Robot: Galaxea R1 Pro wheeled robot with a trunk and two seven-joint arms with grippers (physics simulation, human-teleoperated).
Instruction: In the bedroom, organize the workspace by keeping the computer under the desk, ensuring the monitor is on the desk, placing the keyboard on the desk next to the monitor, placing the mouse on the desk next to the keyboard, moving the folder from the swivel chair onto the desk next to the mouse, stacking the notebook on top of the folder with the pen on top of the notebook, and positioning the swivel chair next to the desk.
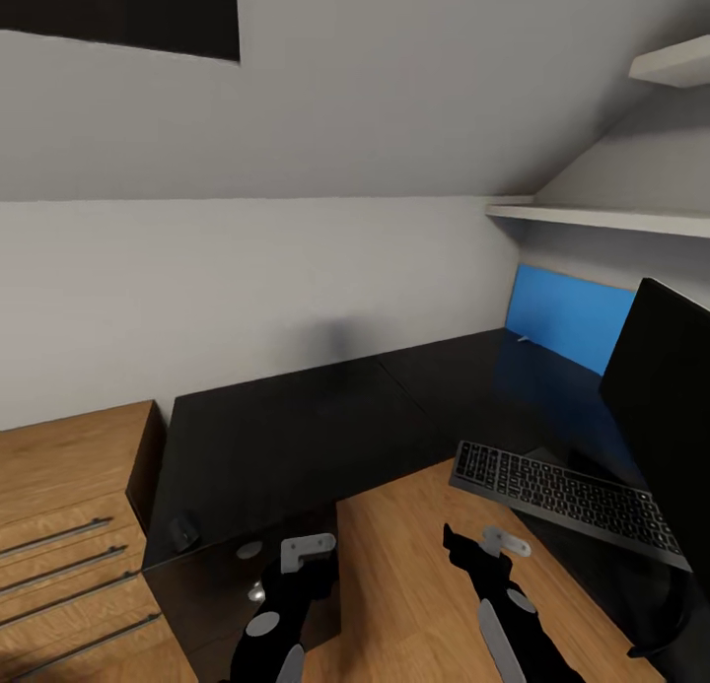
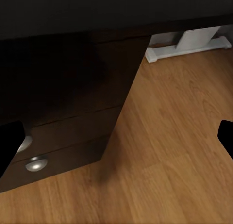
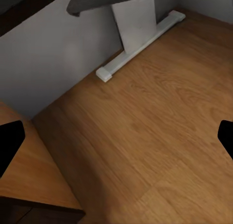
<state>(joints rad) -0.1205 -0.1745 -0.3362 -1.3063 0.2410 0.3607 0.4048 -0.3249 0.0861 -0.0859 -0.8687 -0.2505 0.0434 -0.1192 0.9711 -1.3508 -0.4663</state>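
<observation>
Black desk [image 1: 296, 437], keyboard [image 1: 567, 501] lengthwise along its right wing, overhanging; both hands spread.

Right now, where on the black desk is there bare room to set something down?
The desk is bare across its left wing and back corner, from the wooden chest to the blue panel. The right wing is crowded: keyboard and monitor.

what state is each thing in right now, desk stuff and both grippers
keyboard: on the desk, overhanging its edge
monitor: upright, screen dark
mouse: near the desk's front corner
folder: not in view
left gripper: open, empty
right gripper: open, empty
</observation>
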